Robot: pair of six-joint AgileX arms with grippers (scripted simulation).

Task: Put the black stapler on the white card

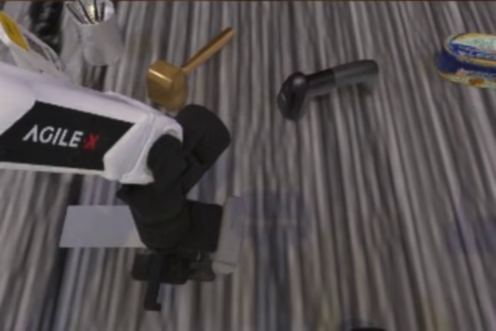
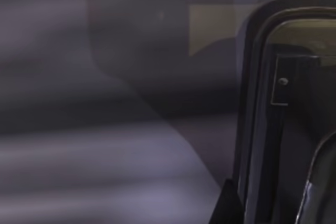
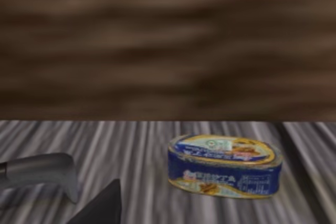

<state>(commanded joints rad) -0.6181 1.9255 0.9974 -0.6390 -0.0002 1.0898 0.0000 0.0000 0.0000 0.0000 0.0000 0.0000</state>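
Left arm, white AgileX shell: reaches in over the left of the striped grey tabletop (image 1: 372,207). Its black left gripper (image 1: 159,273) sits low, at the near edge of the thin, flat, white-grey rectangular card (image 1: 97,226); whether the fingers are spread or closed cannot be told.

Black stapler: hidden under the gripper, not made out in any view.

Beyond the gripper: brass-headed mallet with wooden handle (image 1: 182,71); clear cup holding metal rods (image 1: 94,29). Beyond and to its right: dark grey barcode scanner with bulbous head (image 1: 325,87). Far right: blue and yellow oval tin (image 1: 467,58).

Right gripper: a black finger shows at the bottom edge of its wrist view.
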